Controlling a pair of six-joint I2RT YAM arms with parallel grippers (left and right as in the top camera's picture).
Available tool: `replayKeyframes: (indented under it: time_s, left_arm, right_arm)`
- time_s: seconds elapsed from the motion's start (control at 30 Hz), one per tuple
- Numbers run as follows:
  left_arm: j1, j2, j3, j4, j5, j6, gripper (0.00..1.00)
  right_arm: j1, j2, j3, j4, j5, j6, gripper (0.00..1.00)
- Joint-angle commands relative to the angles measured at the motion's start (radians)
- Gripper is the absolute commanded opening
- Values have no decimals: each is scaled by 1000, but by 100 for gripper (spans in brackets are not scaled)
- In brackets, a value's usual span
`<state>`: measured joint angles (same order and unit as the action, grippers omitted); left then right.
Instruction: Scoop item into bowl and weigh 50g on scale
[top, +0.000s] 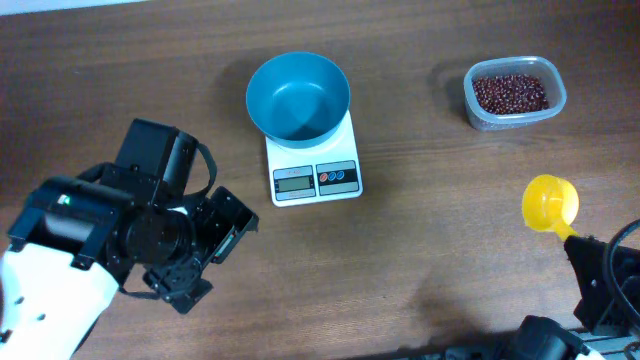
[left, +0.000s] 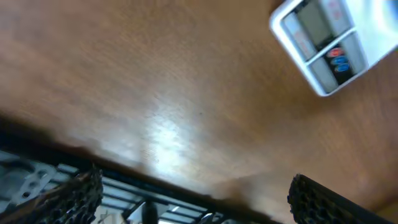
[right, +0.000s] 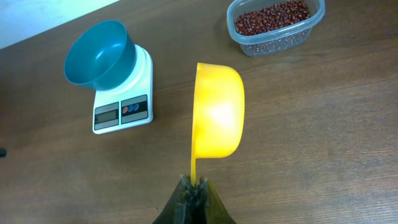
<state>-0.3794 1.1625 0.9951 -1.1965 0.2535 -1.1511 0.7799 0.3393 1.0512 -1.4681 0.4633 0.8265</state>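
Left gripper (left: 196, 180) sits left of the scale (top: 315, 172) and nearer the robot, jaws spread wide with nothing between them. It's off the route, so I'd leave it there. Teal bowl (top: 298, 97) is on the scale's platform, upright and empty; the display is too small to read. Yellow scoop (right: 217, 112) is right of the scale and nearer the robot, empty. Its handle is pinched in the right gripper (right: 194, 190), jaws pressed tight onto it. The red-brown beans (right: 273, 15) are all in the clear tub (top: 513, 93), well right of the scale, roughly level with the bowl. My read is that the step in hand is the first scoop, so nothing is weighed yet. To do it well:

- Bring the scoop's rim in low at the tub's near side and dig shallow.
- Level the cup before lifting.
- Don't shove the tub wall; it looks light and likely to slide.
- Carry the load flat to the scale and tip slowly over the bowl's centre without touching the bowl, since any push would probably corrupt the reading.
- Take smaller loads as 50 g gets close.

Counts, left to right: 2 grippers (1 empty, 1 loaded), 1 bowl, 1 scale (1 display, 3 buttons: 1 red, 2 blue), 1 scoop, 1 tub. The beans are too many to count.
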Motion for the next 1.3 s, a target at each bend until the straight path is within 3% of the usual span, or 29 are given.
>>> replayKeyframes:
  time_s: [0.0,0.03,0.07,0.1,0.23,0.43,0.63,0.83,1.07,1.27]
  left_arm:
    - [1,1,6,81,-48,1,77]
    - [1,1,6,125,-75,1,8]
    - [0,1,6,165,-96,1,0]
    - [0,1,6,203,-131,5,0]
    - [-87,3,6,309,-345,234,0]
    - [-347,182,5,424,-548,267,0]
    - [-446,489,5,715,-550,271,0]
    - [-447,607,5,929,-565,338,0]
    - [-446,678,5,1046,-584,338,0]
    - [-446,678,5,1050,-636,338,0]
  right_arm:
    - [5,-2,15,-2,29,-11,5]
    - [5,-2,15,-2,38,-11,5]
    - [5,-2,15,-2,46,-11,5]
    - [5,-2,15,-2,50,-11,5]
    - [5,-2,15,-2,67,-11,5]
    - [5,-2,15,14,126,-10,5]
    - [5,-2,15,13,125,-10,5]
    - [5,-2,15,13,124,-7,6]
    - [5,-2,15,12,109,-7,5]
    - [5,-2,15,12,105,-7,5]
